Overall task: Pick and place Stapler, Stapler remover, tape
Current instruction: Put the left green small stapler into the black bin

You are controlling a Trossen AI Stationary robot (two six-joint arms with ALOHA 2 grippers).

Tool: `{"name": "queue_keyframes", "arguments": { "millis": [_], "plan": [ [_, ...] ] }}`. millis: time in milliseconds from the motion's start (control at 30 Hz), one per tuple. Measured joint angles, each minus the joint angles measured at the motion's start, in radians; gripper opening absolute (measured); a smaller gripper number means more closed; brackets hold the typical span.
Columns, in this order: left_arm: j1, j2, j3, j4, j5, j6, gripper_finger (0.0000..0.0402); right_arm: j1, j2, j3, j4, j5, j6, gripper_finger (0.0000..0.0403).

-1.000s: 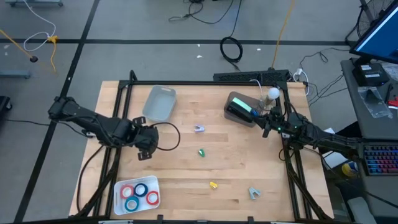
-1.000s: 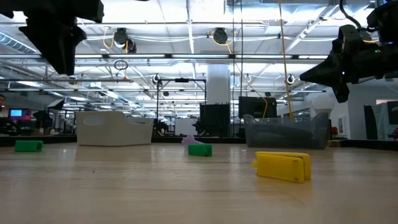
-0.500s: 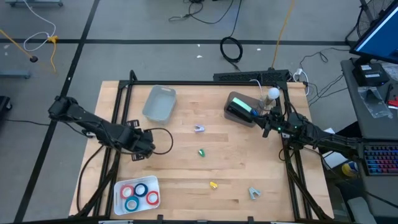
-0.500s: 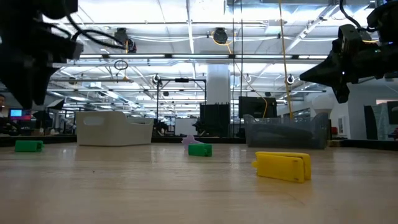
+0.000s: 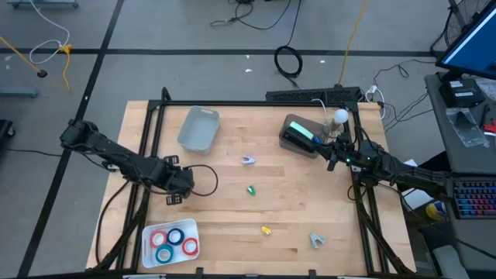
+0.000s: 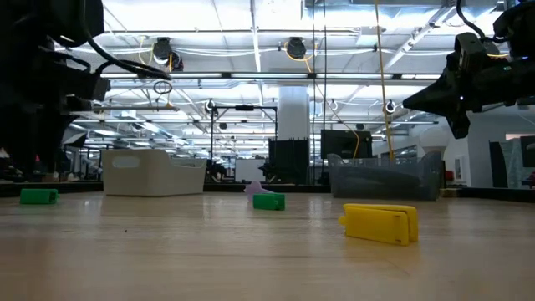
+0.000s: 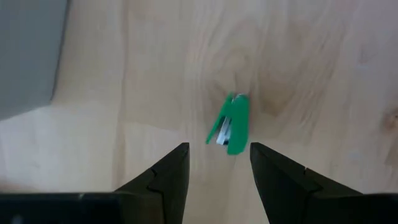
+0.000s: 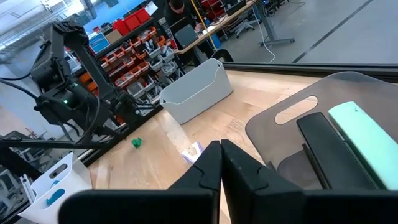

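Observation:
My left gripper [image 5: 177, 191] hovers open over the table's left half, its fingers [image 7: 168, 174] short of a small green stapler-like piece [image 7: 231, 123] lying flat on the wood [image 5: 251, 189]. My right gripper [image 5: 332, 155] waits shut at the right side, beside a dark tray [image 5: 293, 142] holding a black and green stapler [image 8: 348, 140]. Red and blue tape rolls [image 5: 172, 240] lie in a white tray [image 5: 192, 227] at the near left. A purple piece [image 5: 248, 160], a yellow piece [image 6: 380, 224] and a grey piece [image 5: 316, 241] lie loose on the table.
A grey bin [image 5: 199, 128] stands at the far left of the table, close to my left arm. A second green piece [image 6: 38, 196] shows in the low view. A black frame [image 5: 232, 103] runs along the table's edges. Bare wood lies between the loose pieces.
My left gripper has drawn back a little toward the table's left and near edges and has come down closer to the tabletop. My right arm has kept still, and no object has moved.

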Motion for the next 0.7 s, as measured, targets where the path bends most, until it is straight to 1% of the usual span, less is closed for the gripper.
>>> {"name": "queue_keyframes", "arguments": {
  "millis": [100,167,400,500,700],
  "plan": [
    [0.000,0.000,-0.031,0.026,0.061,0.028,0.0175,0.000,0.000,0.001,0.000,0.000,0.000,0.0001],
    [-0.001,0.000,-0.042,0.044,0.081,0.035,0.0175,0.000,0.000,0.001,0.000,0.000,0.001,0.0001],
    [0.000,0.000,-0.047,0.064,0.055,0.036,0.0175,0.000,0.000,0.002,0.000,0.005,0.004,0.0001],
    [0.000,0.000,-0.047,0.065,0.044,0.038,0.0175,0.000,0.000,0.002,0.000,0.025,0.004,0.0001],
    [0.000,0.000,-0.047,0.081,0.043,0.061,0.0175,0.000,0.000,0.002,0.000,0.025,0.011,0.0001]
  ]
}}
